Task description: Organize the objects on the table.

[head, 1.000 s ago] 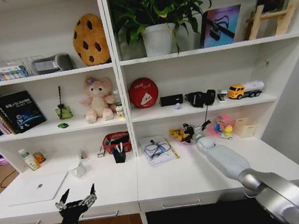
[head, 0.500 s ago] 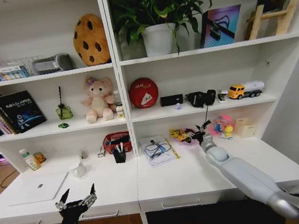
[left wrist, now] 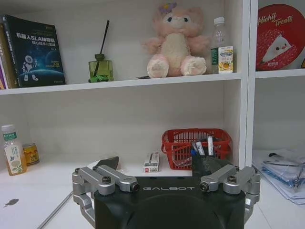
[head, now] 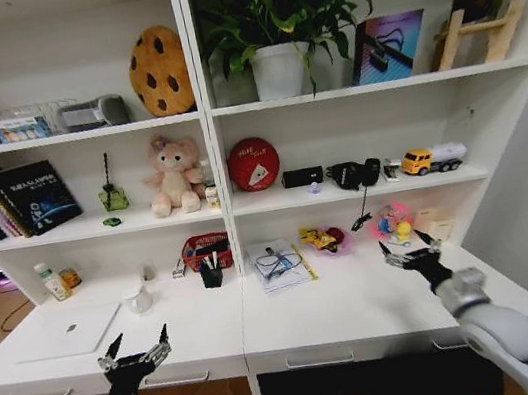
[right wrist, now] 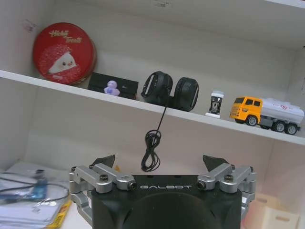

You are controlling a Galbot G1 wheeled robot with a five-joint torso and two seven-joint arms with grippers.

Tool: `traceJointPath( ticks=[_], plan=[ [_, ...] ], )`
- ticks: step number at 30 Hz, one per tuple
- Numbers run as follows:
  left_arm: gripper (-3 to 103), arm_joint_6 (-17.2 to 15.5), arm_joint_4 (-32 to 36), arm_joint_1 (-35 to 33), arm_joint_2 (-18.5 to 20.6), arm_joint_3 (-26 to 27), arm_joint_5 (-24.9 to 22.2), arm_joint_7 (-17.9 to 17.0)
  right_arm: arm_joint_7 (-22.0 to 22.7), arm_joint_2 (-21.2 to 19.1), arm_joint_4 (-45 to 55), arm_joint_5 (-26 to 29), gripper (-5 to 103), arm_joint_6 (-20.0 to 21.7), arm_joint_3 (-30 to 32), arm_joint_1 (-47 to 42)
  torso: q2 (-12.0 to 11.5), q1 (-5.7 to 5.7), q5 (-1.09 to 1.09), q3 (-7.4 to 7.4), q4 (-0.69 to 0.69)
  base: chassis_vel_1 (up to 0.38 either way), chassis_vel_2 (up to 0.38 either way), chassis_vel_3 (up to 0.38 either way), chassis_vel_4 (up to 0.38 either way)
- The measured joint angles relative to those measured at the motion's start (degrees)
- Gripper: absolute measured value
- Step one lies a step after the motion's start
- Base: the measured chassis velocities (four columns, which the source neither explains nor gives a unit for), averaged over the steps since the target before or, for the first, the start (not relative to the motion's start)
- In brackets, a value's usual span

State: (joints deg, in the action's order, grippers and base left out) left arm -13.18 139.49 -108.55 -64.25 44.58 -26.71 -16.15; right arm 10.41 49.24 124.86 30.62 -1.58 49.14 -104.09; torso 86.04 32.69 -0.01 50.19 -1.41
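Right claw [head: 411, 253] pulled back from toys at desk rear to front right, fingers spread

Counted: two cookie cushions [head: 158, 69], one plush bunny [head: 173, 175], one laptop [head: 67, 332], one toy truck [head: 432, 158], one red basket [head: 206, 250].

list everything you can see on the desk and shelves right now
laptop: 1, silver, closed, desk left
bottle: 1, green label, back left of desk
basket: 1, red, back of desk
pen cup: 1, black, before basket
papers: 1 stack, mid desk
plush bunny: 1, pink, middle shelf
round tin: 1, red, middle shelf
headphones: 1, black, cable dangling
toy truck: 1, yellow and white, middle shelf
cookie cushions: 2, brown, top shelf
plant: 1, green, white pot
left gripper: fingers open, desk front edge
right gripper: fingers open, above desk right
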Motion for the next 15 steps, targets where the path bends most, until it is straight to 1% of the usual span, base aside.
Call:
traceJointPath(
  ticks=[1, 2, 4, 6, 7, 8, 9, 11, 12, 14, 15],
  plan=[
    [100, 0.0, 0.0, 0.0, 0.0, 0.0, 0.0, 0.0, 0.0, 2.4, 2.6, -1.3, 100, -0.3, 0.3, -2.9, 0.0, 0.0, -0.01, 0.0, 0.03, 0.0, 0.0, 0.0, 0.0],
    [100, 0.0, 0.0, 0.0, 0.0, 0.0, 0.0, 0.0, 0.0, 2.4, 2.6, -1.3, 100, -0.3, 0.3, -2.9, 0.0, 0.0, -0.01, 0.0, 0.03, 0.0, 0.0, 0.0, 0.0],
    [100, 0.0, 0.0, 0.0, 0.0, 0.0, 0.0, 0.0, 0.8, 7.5, 6.7, -5.0, 100, -0.5, -0.8, -6.5, 0.0, 0.0, -0.01, 0.0, 0.04, 0.0, 0.0, 0.0, 0.0],
    [100, 0.0, 0.0, 0.0, 0.0, 0.0, 0.0, 0.0, 0.9, 7.7, 6.8, -5.2, 100, -0.5, -0.9, -6.6, 0.0, 0.0, -0.01, 0.0, 0.04, 0.0, 0.0, 0.0, 0.0],
    [100, 0.0, 0.0, 0.0, 0.0, 0.0, 0.0, 0.0, 3.3, 14.3, 10.1, -10.9, 100, -0.2, -4.0, -8.2, 0.0, 0.01, 0.0, 0.0, 0.05, 0.0, 0.0, 0.0, 0.0],
    [100, 0.0, 0.0, 0.0, 0.0, 0.0, 0.0, 0.0, 3.3, 14.3, 10.1, -10.9, 100, -0.2, -4.0, -8.2, 0.0, 0.01, 0.0, 0.0, 0.05, 0.0, 0.0, 0.0, 0.0],
    [100, 0.0, 0.0, 0.0, 0.0, 0.0, 0.0, 0.0, 4.0, 17.7, 11.8, -13.6, 100, -0.1, -5.3, -9.5, 0.0, 0.01, 0.02, 0.01, 0.05, 0.0, 0.0, 0.0, 0.0],
    [100, 0.0, 0.0, 0.0, 0.0, 0.0, 0.0, 0.0, 4.5, 21.2, 13.2, -16.8, 100, -0.5, -6.4, -11.4, 0.0, 0.01, -0.01, 0.01, 0.03, 0.0, 0.0, 0.0, 0.0],
    [100, 0.0, 0.0, 0.0, 0.0, 0.0, 0.0, 0.0, 4.5, 21.2, 13.2, -16.8, 100, -0.5, -6.4, -11.4, 0.0, 0.01, -0.01, 0.01, 0.03, 0.0, 0.0, 0.0, 0.0],
    [100, 0.0, 0.0, 0.0, 0.0, 0.0, 0.0, 0.0, 5.0, 23.9, 14.0, -19.6, 100, -2.5, -7.1, -13.3, 0.0, 0.01, -0.01, 0.01, 0.03, 0.0, 0.0, 0.0, 0.0],
    [100, 0.0, 0.0, 0.0, 0.0, 0.0, 0.0, 0.0, 5.0, 23.9, 14.0, -19.6, 100, -2.5, -7.1, -13.3, 0.0, 0.01, -0.01, 0.01, 0.03, 0.0, 0.0, 0.0, 0.0]
  ],
)
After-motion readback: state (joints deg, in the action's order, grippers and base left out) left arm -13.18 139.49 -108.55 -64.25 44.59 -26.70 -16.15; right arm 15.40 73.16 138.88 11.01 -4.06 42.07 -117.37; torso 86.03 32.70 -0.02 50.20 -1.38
